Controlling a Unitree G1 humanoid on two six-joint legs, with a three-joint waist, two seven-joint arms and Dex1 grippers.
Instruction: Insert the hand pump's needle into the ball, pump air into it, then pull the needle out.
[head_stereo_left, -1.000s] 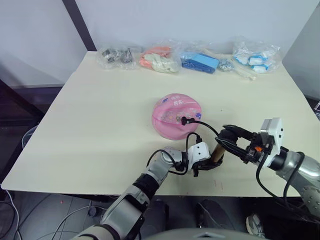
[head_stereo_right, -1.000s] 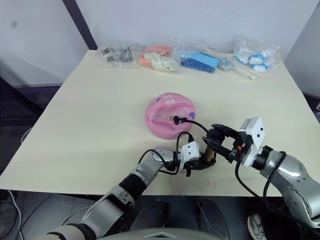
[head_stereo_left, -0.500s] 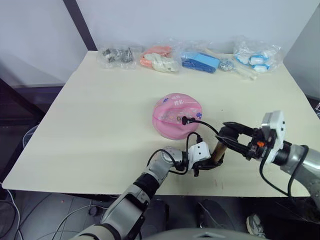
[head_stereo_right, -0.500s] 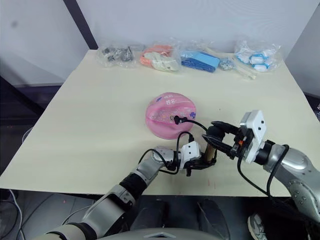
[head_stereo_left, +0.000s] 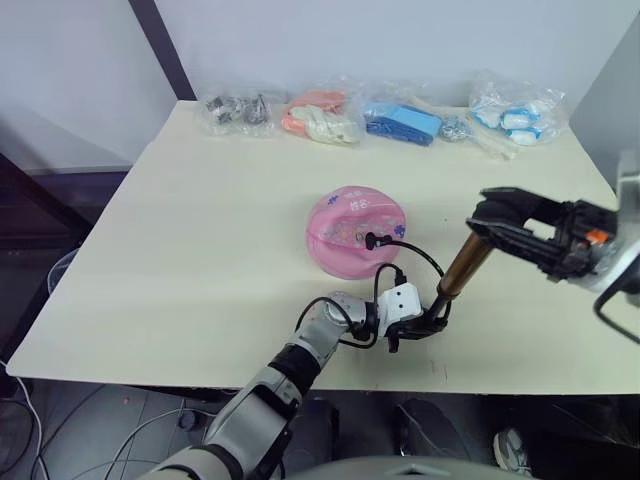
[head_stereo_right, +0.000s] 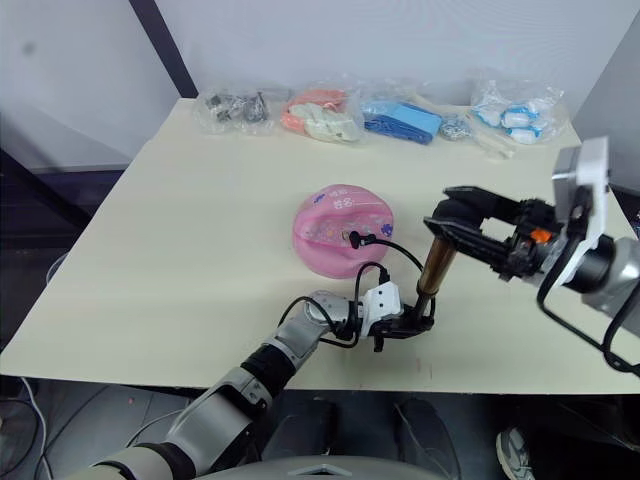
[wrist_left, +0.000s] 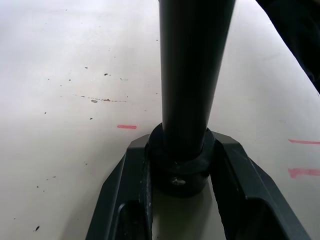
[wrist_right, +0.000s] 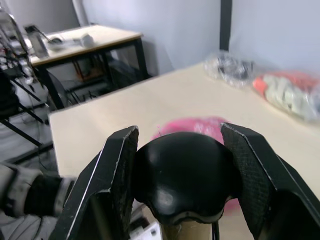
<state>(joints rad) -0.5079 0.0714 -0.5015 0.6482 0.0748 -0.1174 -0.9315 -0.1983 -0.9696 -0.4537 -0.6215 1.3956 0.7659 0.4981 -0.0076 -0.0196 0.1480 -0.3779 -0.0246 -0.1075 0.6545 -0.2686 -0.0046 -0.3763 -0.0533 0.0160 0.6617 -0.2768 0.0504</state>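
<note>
The pink ball (head_stereo_left: 345, 240) rests mid-table. The needle's black fitting (head_stereo_left: 370, 240) sits against the ball's valve, and the pin itself is hidden. A thin black hose (head_stereo_left: 418, 256) loops from there to the foot of the hand pump (head_stereo_left: 460, 268), which leans up and to the right. My left gripper (head_stereo_left: 428, 322) is shut on the pump's black base cap (wrist_left: 181, 172) at the table surface. My right gripper (head_stereo_left: 490, 218) is raised and shut on the pump's black handle (wrist_right: 182, 182), above and right of the ball (wrist_right: 200, 124).
Several clear bags line the table's far edge: dark metal parts (head_stereo_left: 237, 112), orange and white items (head_stereo_left: 320, 118), blue items (head_stereo_left: 400, 125), blue-white items (head_stereo_left: 515, 110). The table's near edge (head_stereo_left: 480, 385) runs just below my left gripper.
My right gripper has risen up and to the right with the handle, and more of the bronze tube now shows. The left gripper, base cap and ball have stayed put.
</note>
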